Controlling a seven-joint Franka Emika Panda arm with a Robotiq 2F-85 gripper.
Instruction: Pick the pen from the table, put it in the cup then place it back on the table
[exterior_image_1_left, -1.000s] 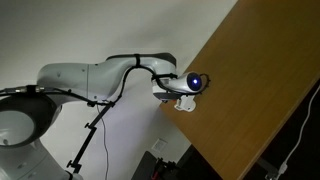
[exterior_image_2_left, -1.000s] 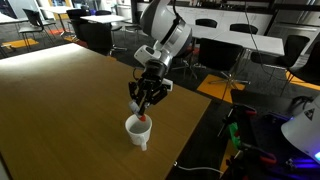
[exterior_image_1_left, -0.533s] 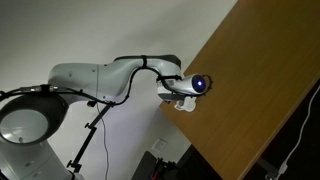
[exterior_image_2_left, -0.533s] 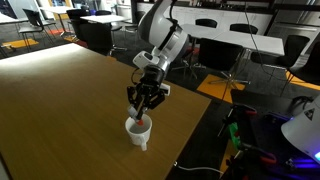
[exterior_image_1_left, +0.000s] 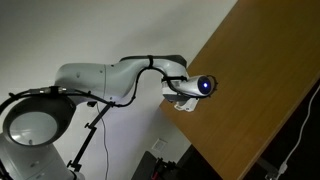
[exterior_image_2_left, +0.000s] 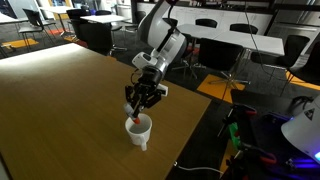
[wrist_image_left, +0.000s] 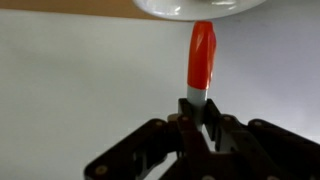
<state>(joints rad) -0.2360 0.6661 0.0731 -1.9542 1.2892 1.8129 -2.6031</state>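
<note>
The white cup (exterior_image_2_left: 138, 130) stands on the brown wooden table (exterior_image_2_left: 70, 110), near its front corner. My gripper (exterior_image_2_left: 140, 103) is right above the cup and points mostly sideways. It is shut on the whitish end of the red-orange pen (wrist_image_left: 201, 52). In the wrist view the gripper (wrist_image_left: 198, 112) holds the pen pointing straight at the cup's rim (wrist_image_left: 190, 8). In an exterior view a bit of red (exterior_image_2_left: 134, 117) shows at the cup's mouth. In the sideways exterior view the wrist (exterior_image_1_left: 198, 88) is at the table's edge (exterior_image_1_left: 262, 90).
The cup stands close to the table's edge (exterior_image_2_left: 185, 140). Beyond it are black office chairs (exterior_image_2_left: 222, 62), other desks (exterior_image_2_left: 100, 22) and cables with a lit device on the floor (exterior_image_2_left: 240, 130). The robot's white arm (exterior_image_1_left: 95, 80) reaches in from the side.
My gripper has moved down a little toward the cup with the pen still held. In the sideways exterior view the wrist has shifted slightly along the table's edge.
</note>
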